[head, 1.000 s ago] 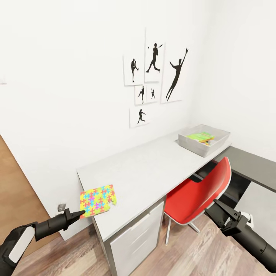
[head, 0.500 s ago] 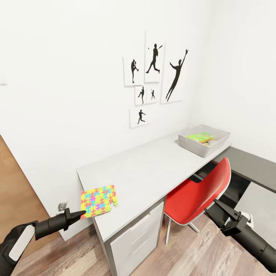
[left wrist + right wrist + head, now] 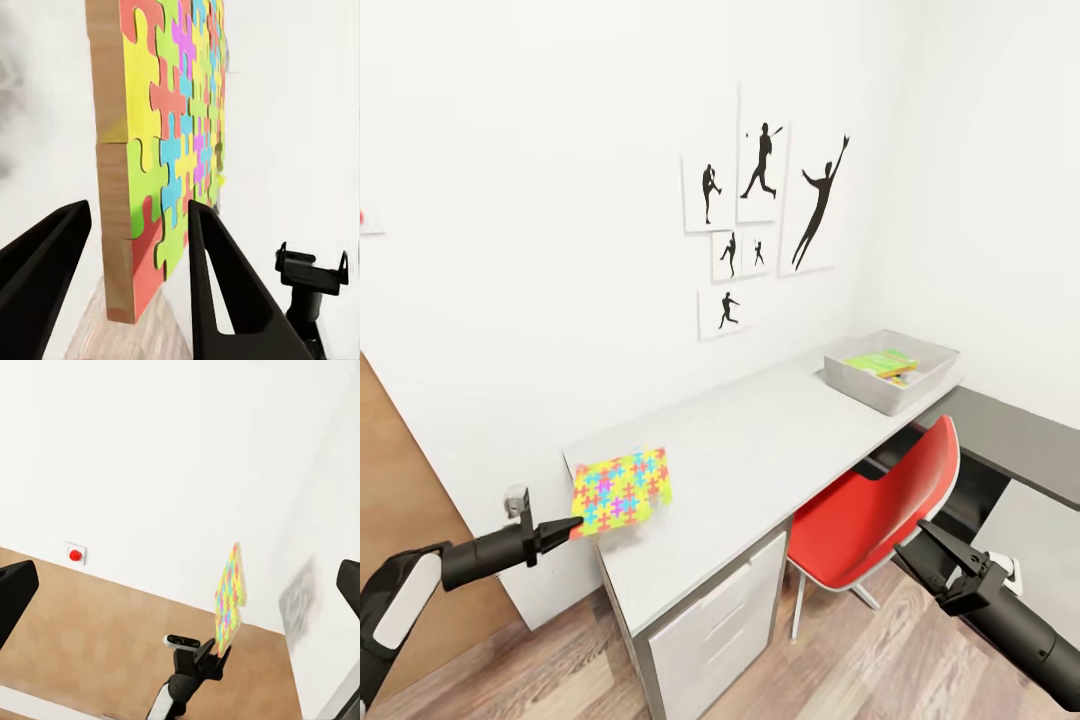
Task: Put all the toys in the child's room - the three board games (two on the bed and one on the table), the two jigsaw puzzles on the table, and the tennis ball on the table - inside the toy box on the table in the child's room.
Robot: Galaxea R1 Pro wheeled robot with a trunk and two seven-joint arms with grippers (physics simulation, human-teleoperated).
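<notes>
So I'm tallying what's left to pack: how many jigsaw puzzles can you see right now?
1. The jigsaw puzzle is gripped at its corner by the left gripper, lifted above the table at its near-left end. Another may lie hidden in the toy box.

The pale grey table carries the toy box at its far end beside the wall.

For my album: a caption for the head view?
Left gripper lifts a jigsaw puzzle off the table.
</notes>
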